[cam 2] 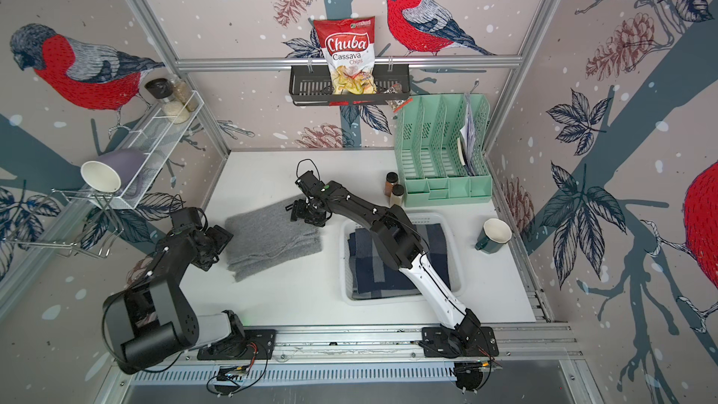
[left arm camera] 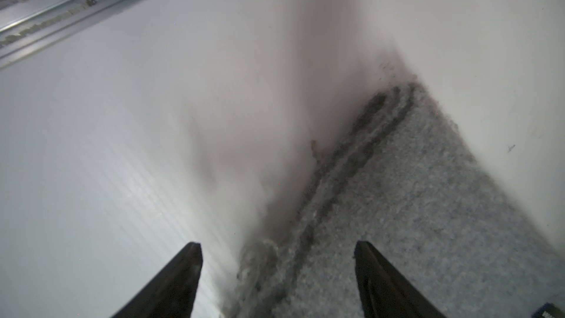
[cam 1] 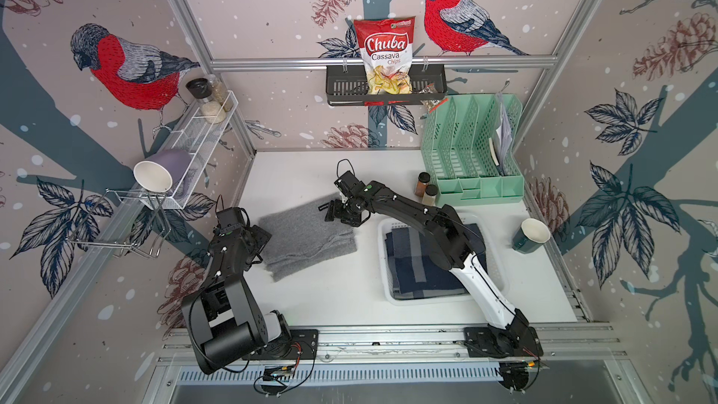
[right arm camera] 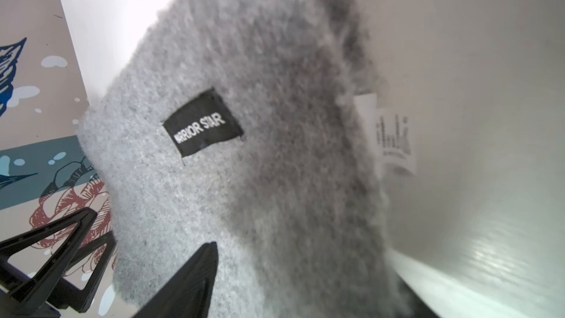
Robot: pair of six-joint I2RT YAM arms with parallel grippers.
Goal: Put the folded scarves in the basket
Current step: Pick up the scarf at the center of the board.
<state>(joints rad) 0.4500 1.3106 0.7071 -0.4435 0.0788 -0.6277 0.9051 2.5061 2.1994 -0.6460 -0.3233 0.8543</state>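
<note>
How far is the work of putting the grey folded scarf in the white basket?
Done: the grey scarf lies folded on the table, beside the basket, which already holds a dark blue cloth. In hand: the left tool and right tool, both open, stand at opposite sides of the scarf, not yet gripping it. Left: close on it, lift it, carry it over and set it in the basket.
</note>
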